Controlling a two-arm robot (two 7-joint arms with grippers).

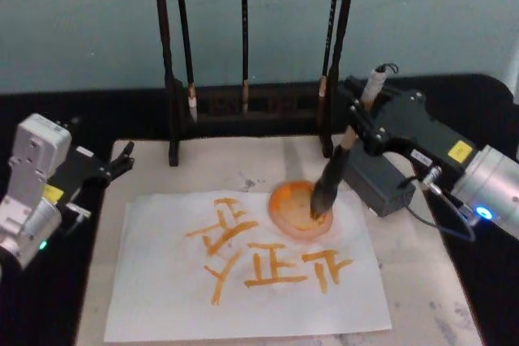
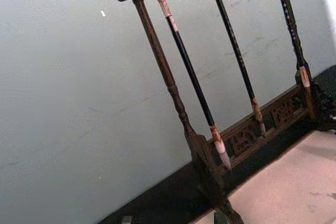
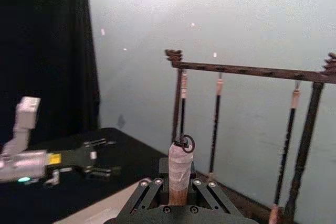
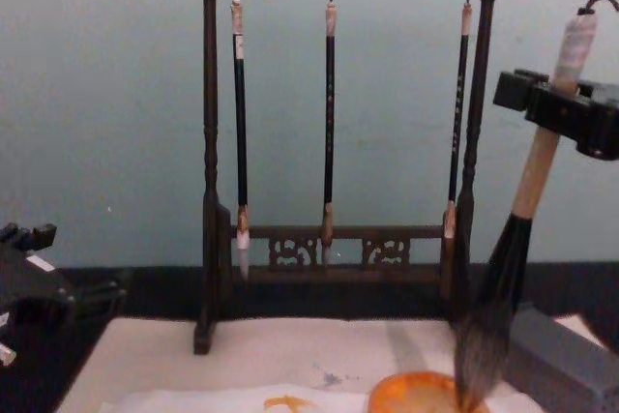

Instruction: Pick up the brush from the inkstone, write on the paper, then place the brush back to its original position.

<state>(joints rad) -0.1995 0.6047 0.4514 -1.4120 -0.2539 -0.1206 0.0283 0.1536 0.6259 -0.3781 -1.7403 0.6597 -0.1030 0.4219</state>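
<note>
Beyond head view's paper (image 1: 162, 297), right claw (image 1: 362, 125) grips brush (image 1: 334, 169).

The rack (image 1: 173, 119) and its three hanging brushes (image 1: 244, 38) closed off the far side of the mat (image 1: 422, 265). The right gripper (image 1: 361, 123), clamped on the brush (image 1: 328, 184) leaning into the dish (image 1: 285, 210), and the grey block (image 1: 377, 180) just right of it took up the far right. The left gripper (image 1: 122, 161) sat at the mat's left edge, leaving the way open above the paper's (image 1: 162, 281) near and left parts.
</note>
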